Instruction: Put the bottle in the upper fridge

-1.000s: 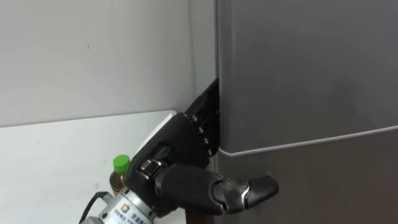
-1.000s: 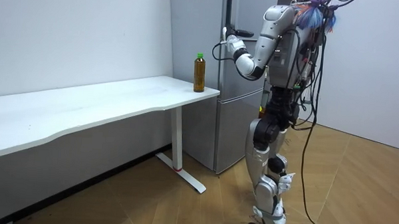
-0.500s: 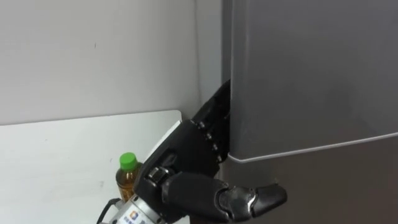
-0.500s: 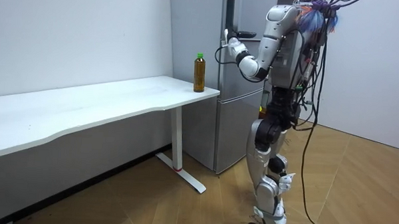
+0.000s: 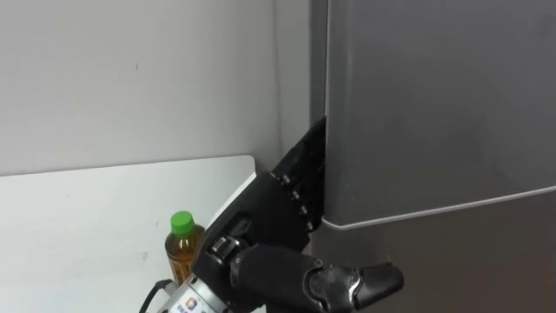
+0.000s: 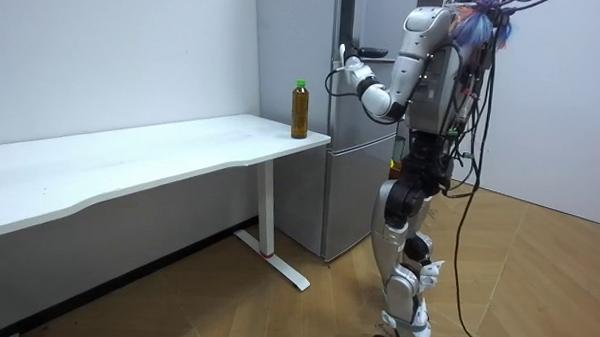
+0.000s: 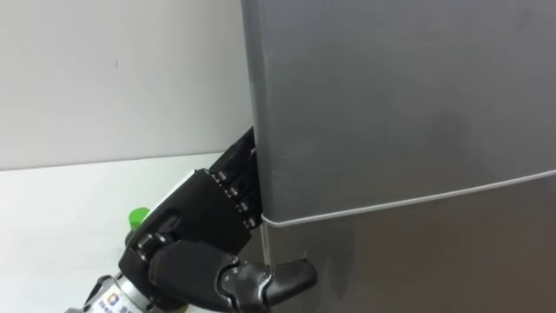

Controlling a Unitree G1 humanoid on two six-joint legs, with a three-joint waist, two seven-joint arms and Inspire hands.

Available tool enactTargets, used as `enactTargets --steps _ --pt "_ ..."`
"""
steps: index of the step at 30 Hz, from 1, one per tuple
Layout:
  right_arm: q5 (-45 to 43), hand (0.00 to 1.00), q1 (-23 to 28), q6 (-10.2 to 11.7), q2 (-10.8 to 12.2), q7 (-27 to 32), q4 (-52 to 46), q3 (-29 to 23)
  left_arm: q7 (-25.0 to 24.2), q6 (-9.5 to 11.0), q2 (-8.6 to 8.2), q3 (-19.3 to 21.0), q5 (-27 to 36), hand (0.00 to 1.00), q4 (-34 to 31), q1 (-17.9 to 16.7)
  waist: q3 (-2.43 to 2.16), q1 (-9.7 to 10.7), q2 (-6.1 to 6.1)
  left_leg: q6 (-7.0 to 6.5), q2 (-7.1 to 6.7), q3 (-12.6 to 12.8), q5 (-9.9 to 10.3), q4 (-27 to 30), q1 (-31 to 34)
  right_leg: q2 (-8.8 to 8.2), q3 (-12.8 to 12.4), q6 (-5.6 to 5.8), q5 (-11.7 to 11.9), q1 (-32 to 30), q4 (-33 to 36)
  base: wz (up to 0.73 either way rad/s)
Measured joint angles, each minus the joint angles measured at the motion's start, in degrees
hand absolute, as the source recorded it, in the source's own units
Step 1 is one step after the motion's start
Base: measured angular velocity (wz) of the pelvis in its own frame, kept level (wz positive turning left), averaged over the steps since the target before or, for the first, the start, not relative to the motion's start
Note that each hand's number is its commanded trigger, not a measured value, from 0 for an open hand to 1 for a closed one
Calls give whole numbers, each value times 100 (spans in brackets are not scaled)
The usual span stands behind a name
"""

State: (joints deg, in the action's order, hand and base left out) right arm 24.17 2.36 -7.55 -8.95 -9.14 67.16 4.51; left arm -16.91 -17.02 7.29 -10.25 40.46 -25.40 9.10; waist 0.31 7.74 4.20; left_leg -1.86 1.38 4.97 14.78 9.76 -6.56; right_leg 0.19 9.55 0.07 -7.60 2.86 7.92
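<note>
Your left robot hand (image 5: 265,222) is staying at the left edge of the upper fridge door (image 5: 434,104), its grip hidden, so you cannot tell; the bottle (image 5: 180,249) is standing on the tabletop (image 5: 87,209) beside it; a slipping pull is risking toppling it.

The fridge (image 5: 434,113) fills the frame's right half. The table (image 5: 78,209) lies at lower left, against the wall (image 5: 130,78). The bottle (image 5: 181,245) stands on it at lower centre, just left of the left hand (image 5: 274,213) at the fridge door's left edge.
</note>
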Motion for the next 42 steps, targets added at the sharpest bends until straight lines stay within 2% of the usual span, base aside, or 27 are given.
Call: enactTargets --steps 3,10,21,26,31,42 --pt "-35 0 -2 10 0 -27 -2 44 -13 -21 10 -3 -88 0 -54 0 -7 -2 11 0 -1 0 0 1 4 -1 2 1 1 -1 -2 0" --pt "-66 0 -15 25 -13 -47 25 97 -86 -23 38 2 -142 0 -61 0 -56 -4 85 0 -5 -3 0 1 7 -11 11 8 5 3 -13 0" --pt "-72 0 -136 67 -12 -203 223 106 -251 -8 47 -17 -447 0 -78 2 -34 16 119 -1 -5 -2 0 43 55 -29 94 12 15 11 -13 3" --pt "-71 0 -130 155 -1 -177 222 117 -277 -9 62 -46 -515 0 -78 2 -27 35 116 0 -4 4 0 97 104 -34 116 11 15 -3 -14 1" --pt "-69 0 -155 184 -4 -174 231 170 -279 -22 265 -117 -638 0 -355 3 -28 38 111 0 -5 48 0 126 211 -45 130 11 17 -110 -14 1" --pt "-71 0 -224 188 -31 -226 298 268 -372 -36 303 -199 -892 0 -458 157 -29 40 118 0 -12 146 0 126 217 -67 138 19 21 -109 -18 0"
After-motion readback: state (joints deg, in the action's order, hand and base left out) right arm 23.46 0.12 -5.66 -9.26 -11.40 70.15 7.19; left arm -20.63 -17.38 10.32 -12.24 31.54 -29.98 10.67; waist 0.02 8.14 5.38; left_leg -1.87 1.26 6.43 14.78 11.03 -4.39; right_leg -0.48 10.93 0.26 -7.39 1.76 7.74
